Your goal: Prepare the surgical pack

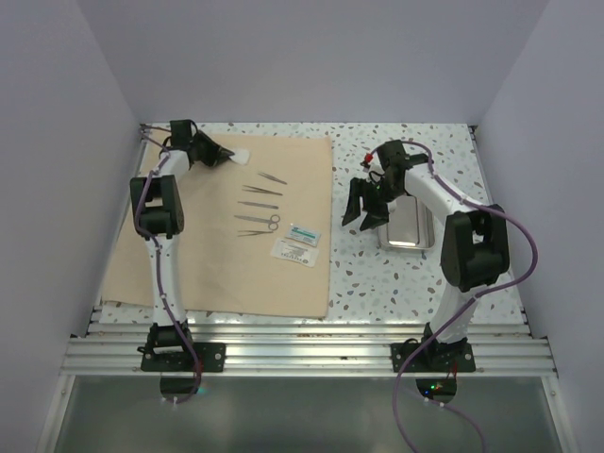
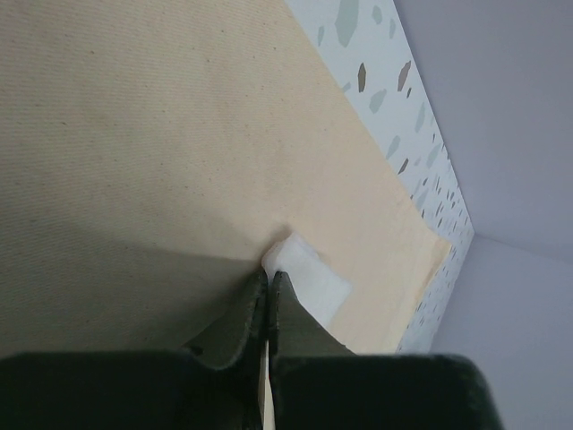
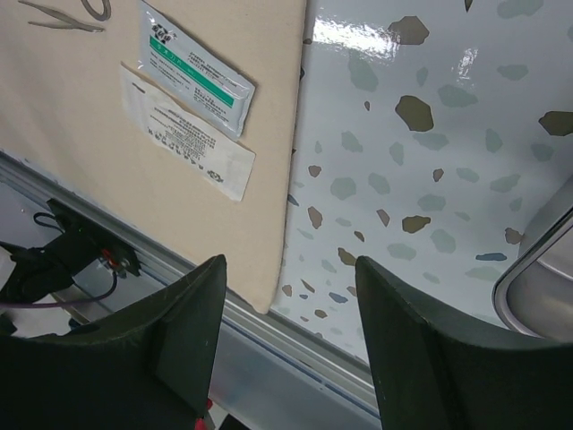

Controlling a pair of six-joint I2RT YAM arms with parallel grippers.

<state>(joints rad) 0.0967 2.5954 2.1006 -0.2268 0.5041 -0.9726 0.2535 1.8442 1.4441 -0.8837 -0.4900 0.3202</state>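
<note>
The tan cloth (image 1: 198, 255) lies flat on the left half of the table. On it lie several thin steel instruments (image 1: 260, 203), a green-and-white packet (image 1: 305, 232) and a white packet (image 1: 293, 250). My left gripper (image 1: 225, 154) is at the cloth's far edge, shut on a white gauze pad (image 2: 312, 276) that touches the cloth (image 2: 161, 134). The steel tray (image 1: 408, 228) sits on the speckled table at the right, partly under my right arm. My right gripper (image 1: 363, 217) is open and empty, above bare table between cloth and tray (image 3: 542, 278).
The right wrist view shows the cloth's near right corner (image 3: 260, 291), both packets (image 3: 192, 67) and the aluminium rail (image 3: 295, 358) at the table's front edge. White walls close in the far side and both sides.
</note>
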